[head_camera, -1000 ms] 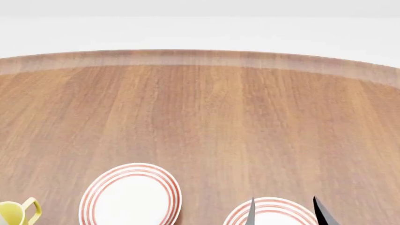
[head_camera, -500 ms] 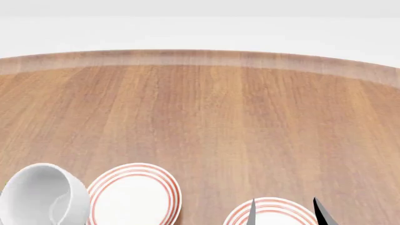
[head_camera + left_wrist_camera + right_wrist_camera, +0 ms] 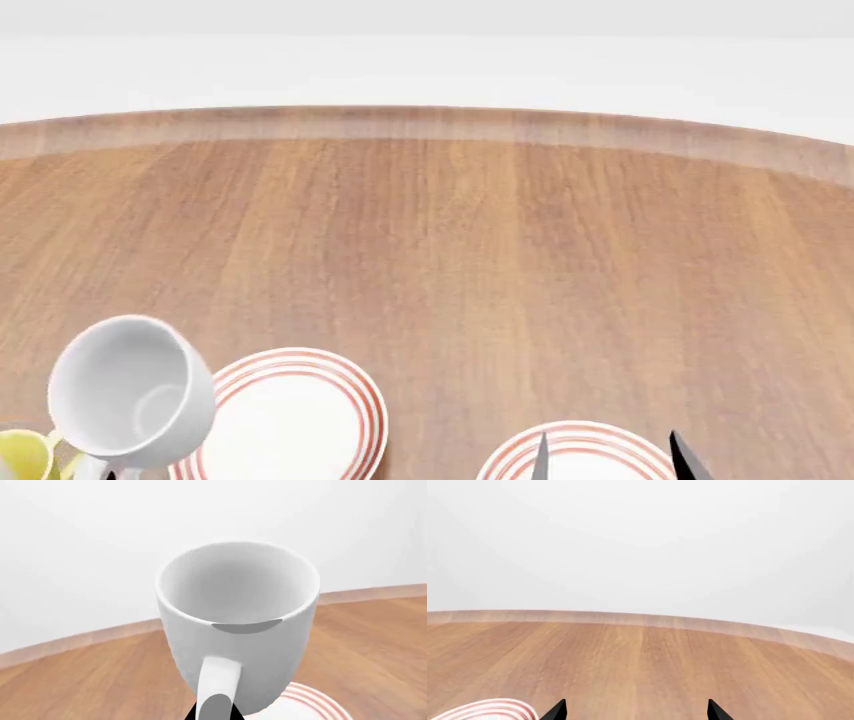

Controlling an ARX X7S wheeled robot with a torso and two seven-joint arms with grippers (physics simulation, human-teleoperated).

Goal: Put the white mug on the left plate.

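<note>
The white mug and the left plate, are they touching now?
Cannot tell. In the head view the white mug overlaps the left plate's edge; neither view shows its base.

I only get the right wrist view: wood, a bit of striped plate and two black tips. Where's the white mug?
Observer: The white mug is up off the table at the head view's lower left, tilted with its mouth toward that camera.
Operator: What's holding it up?
Observer: The left gripper. Only a bit of black shows by the handle in the left wrist view.
Operator: Is it near the plate it belongs on?
Observer: In the head view it overlaps the left edge of the left plate, and that plate has nothing on it.
</note>
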